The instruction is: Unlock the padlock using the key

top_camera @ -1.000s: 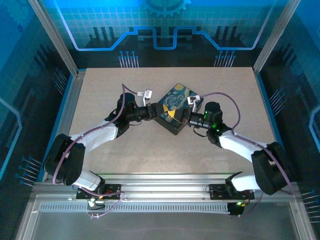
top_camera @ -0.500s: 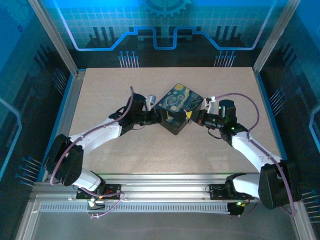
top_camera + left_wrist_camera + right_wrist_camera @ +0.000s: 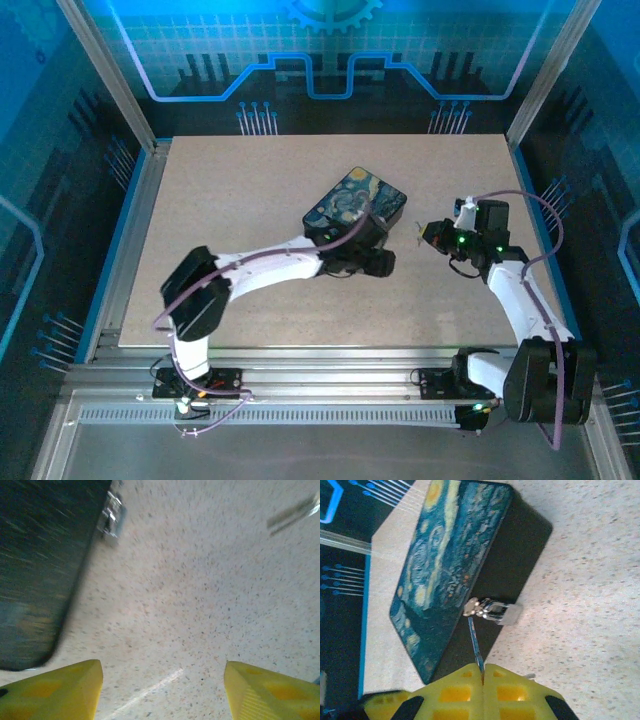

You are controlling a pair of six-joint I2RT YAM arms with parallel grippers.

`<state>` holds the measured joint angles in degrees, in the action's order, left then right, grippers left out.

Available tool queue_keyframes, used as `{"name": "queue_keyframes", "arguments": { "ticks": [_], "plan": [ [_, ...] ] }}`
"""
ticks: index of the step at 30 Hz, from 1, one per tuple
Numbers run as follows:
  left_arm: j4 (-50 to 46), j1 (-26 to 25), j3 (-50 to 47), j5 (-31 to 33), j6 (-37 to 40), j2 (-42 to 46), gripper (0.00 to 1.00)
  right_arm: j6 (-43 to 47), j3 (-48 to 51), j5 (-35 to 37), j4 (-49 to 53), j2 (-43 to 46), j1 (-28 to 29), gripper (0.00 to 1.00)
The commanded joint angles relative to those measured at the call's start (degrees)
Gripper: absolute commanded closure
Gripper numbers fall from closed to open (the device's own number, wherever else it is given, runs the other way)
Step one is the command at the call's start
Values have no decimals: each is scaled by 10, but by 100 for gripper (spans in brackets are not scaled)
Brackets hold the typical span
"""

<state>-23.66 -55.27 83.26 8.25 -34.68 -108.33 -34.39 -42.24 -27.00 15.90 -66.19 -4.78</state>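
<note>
Speckled desk (image 3: pixel 230 200) carries the box (image 3: pixel 450 565). Right claw (image 3: pixel 482 672) is clenched on the key (image 3: pixel 475 640), aimed at but apart from a silvery piece on the box's side, likely the padlock (image 3: pixel 492 612). Left claw (image 3: pixel 162 680) gapes empty. Inserting and turning seem left.

The key (image 3: pixel 475 642), thin and dark grey, is pinched at its lower end by the right gripper (image 3: pixel 483 674). Its tip is pointed toward 12 o'clock, well short of a silvery clasp (image 3: pixel 492 612).
</note>
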Motion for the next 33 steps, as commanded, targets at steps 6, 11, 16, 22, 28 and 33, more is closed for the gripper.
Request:
{"name": "queue_keyframes", "arguments": {
  "ticks": [6, 11, 16, 22, 28, 33],
  "plan": [
    [4, 14, 14, 76, -55, -54, 32, 41, -19, 8, 29, -28, -3, 100],
    [55, 70, -32, 72, -49, -29, 32, 51, -11, 3, 24, -36, 14, 100],
    [66, 127, -61, 100, -29, -3, 32, 55, -10, 9, 22, -40, 42, 100],
    [93, 168, -47, 107, 8, 0, 32, 54, -9, 14, 18, -43, 56, 100],
    [-14, 129, 15, 162, -50, -17, 32, 66, -19, 32, 45, -48, 55, 100],
    [-63, 49, 48, 247, -103, -46, 25, 71, -22, 41, 55, -43, 48, 100]
  ]
}}
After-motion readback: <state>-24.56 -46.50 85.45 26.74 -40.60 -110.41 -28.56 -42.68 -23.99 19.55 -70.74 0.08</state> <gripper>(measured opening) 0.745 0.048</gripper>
